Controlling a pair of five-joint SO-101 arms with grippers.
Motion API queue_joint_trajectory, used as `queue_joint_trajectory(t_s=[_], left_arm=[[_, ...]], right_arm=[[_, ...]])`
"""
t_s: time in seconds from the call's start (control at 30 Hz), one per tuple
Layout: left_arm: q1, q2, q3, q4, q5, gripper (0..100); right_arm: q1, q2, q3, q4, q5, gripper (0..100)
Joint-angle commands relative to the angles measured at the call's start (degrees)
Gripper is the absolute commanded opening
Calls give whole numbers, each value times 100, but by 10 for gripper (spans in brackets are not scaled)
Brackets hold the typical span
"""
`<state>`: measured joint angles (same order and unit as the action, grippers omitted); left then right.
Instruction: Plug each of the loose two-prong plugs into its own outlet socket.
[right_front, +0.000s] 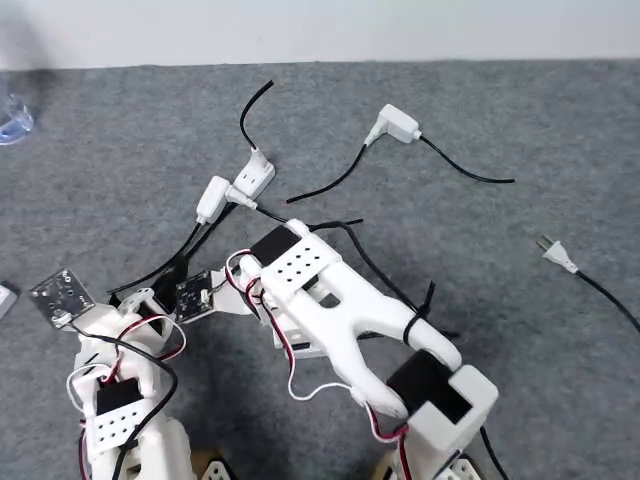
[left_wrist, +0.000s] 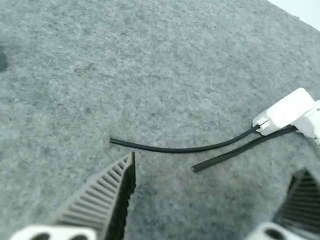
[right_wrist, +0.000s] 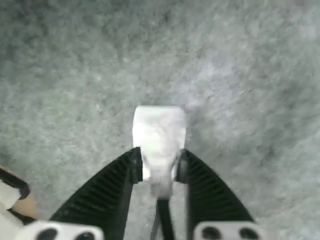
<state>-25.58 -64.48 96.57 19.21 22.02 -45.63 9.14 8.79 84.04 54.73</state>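
While the high view shows a loose plug (right_front: 555, 253) lying alone on the desk (right_front: 500, 340), the left wrist view has the left end effector (left_wrist: 215, 167) spread and empty near a white connector (left_wrist: 285, 112). At the right wrist, the right end effector (right_wrist: 159, 155) pinches a white block (right_wrist: 159, 127), so aligning it with its mate seems next.

Robotics lab bench, grey felt tabletop (right_front: 100, 150), plain white wall (right_front: 350, 25) behind, exposed circuit board (right_front: 60, 292)
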Motion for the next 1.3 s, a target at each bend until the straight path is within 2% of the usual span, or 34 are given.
queue_joint_trajectory(t_s=[0.0,0.17,0.5,0.57,0.67,0.73,0.87,0.97,1.07,1.17,1.27], left_arm=[[-35,-53,-75,26,-44,442],[-35,-53,-75,26,-44,442],[-35,-53,-75,26,-44,442],[-35,-53,-75,26,-44,442],[-35,-53,-75,26,-44,442],[-35,-53,-75,26,-44,442],[-35,-53,-75,26,-44,442],[-35,-53,-75,26,-44,442],[-35,-53,-75,26,-44,442],[-35,-53,-75,26,-44,442],[-35,-53,-75,26,-44,442]], right_arm=[[-92,-409,-185,198,-114,199],[-303,-391,343,-48,-123,202],[-338,-391,1644,-1622,-123,199],[-242,-391,1837,-1886,-105,158],[48,-382,1881,-2105,-105,0],[312,-435,1873,-2132,-44,35],[778,-655,1363,-1464,668,6],[1077,-1112,589,-831,826,9],[1402,-1464,-202,-690,1073,8],[1789,-1481,-615,-1147,1565,8],[2167,-1464,-703,-2193,1635,8]])
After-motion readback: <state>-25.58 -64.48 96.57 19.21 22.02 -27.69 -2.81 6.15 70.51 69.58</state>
